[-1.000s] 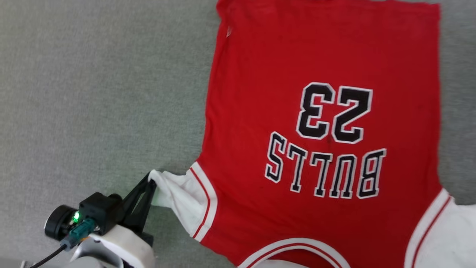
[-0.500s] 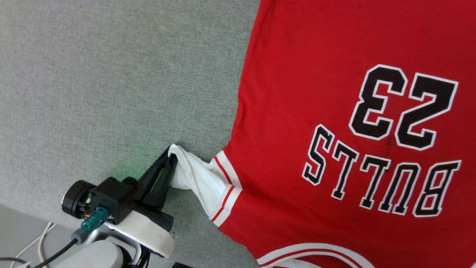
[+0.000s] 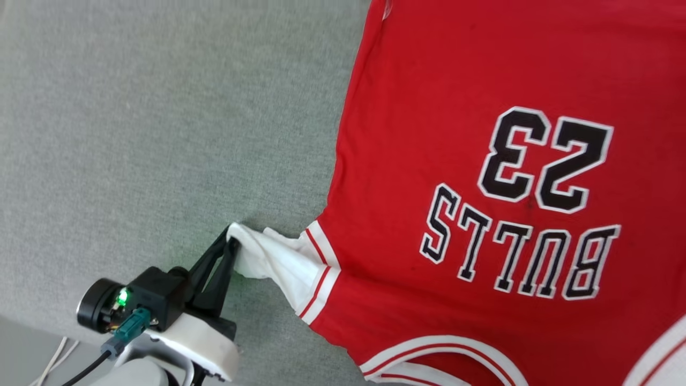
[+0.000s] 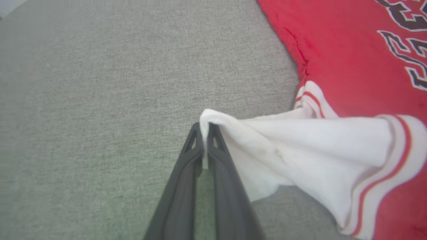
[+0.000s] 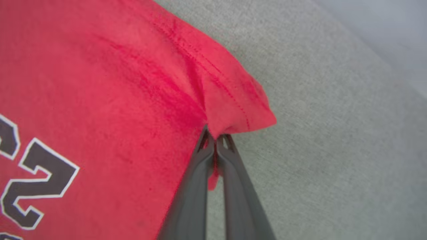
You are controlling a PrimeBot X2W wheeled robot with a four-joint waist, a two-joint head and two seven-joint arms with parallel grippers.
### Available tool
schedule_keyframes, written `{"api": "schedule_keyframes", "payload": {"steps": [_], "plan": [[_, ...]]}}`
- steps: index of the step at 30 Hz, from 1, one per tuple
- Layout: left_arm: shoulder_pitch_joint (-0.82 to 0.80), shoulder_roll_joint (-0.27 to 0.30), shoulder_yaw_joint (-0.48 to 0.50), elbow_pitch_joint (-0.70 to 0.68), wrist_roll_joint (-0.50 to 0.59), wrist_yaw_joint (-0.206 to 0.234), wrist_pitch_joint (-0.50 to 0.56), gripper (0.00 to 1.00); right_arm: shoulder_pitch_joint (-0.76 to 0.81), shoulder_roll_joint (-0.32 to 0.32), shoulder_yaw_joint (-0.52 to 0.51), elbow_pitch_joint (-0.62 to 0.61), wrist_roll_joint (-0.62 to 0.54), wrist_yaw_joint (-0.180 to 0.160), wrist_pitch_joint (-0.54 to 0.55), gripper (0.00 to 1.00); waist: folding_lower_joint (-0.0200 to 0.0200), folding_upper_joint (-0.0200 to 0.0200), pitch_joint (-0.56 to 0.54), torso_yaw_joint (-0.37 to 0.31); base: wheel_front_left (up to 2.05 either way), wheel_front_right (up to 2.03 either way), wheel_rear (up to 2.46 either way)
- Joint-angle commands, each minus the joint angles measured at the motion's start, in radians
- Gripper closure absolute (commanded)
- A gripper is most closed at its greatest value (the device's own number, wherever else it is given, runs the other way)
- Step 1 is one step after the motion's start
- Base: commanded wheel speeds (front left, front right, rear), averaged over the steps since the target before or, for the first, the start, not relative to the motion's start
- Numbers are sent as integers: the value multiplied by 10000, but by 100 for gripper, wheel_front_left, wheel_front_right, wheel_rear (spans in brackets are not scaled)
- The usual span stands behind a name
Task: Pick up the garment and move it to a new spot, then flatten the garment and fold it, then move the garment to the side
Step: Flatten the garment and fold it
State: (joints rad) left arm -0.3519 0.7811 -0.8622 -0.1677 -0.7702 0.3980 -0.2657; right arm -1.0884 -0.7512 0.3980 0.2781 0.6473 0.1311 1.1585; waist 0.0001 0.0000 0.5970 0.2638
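The shirt (image 3: 429, 134) lies print up on the grey bench (image 3: 134, 107), its body mostly spread. Your left claw (image 3: 231, 242) is pinched shut on the very tip of the white sleeve (image 3: 278, 262). Your right claw (image 5: 215, 135) is pinched shut on a red hem corner (image 5: 240, 106). This looks like the flattening step, so work the two grips against each other.

Draw the left claw outwards, away from the red body and low over the bench. The sleeve is bunched into a twisted cone and needs a sideways pull to open, not a lift. Pull the hem corner away from the print (image 3: 563, 199) at the same time, so the cloth tightens between the grips. Creases run in from that corner, and there is a small ridge along the side edge near the sleeve; gentle tension should take them out.

Both grips hold little cloth, so go slowly, since a jerk could slip the fabric free. Don't drag the whole shirt across the bench. Let go only once sleeve and corner lie flat
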Motion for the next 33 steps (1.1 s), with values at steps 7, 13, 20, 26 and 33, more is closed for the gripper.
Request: {"api": "schedule_keyframes", "payload": {"steps": [7, 13, 20, 26, 33], "plan": [[673, 413, 147, -95, -283, 370, 64, 100, 1004, -1257, 961, -1498, 1084, -7, -834, 100, -1, 0, -1692, -916, 0, 0, 0], [1007, 550, 41, -169, -420, 471, 195, 100, 3031, -2657, 823, -2856, 2051, -9, -1743, 100, -1, 0, -2344, -1405, 0, 0, 0], [1484, 829, 127, -274, -626, 703, 194, 100, 7003, -3733, 238, -3390, 2725, -9, -2960, 100, -1, 0, -2846, -1948, 0, 0, 0], [1737, 953, 158, -307, -780, 749, 174, 100, 10488, -3479, -254, -3043, 2954, -9, -3964, 100, -1, 0, -3023, -2210, 0, 0, 0], [1817, 1005, 185, -294, -850, 727, 157, 100, 12677, -2468, -940, -2884, 2678, -7, -4770, 100, -1, 0, -3097, -2298, 0, 0, 0]]}}
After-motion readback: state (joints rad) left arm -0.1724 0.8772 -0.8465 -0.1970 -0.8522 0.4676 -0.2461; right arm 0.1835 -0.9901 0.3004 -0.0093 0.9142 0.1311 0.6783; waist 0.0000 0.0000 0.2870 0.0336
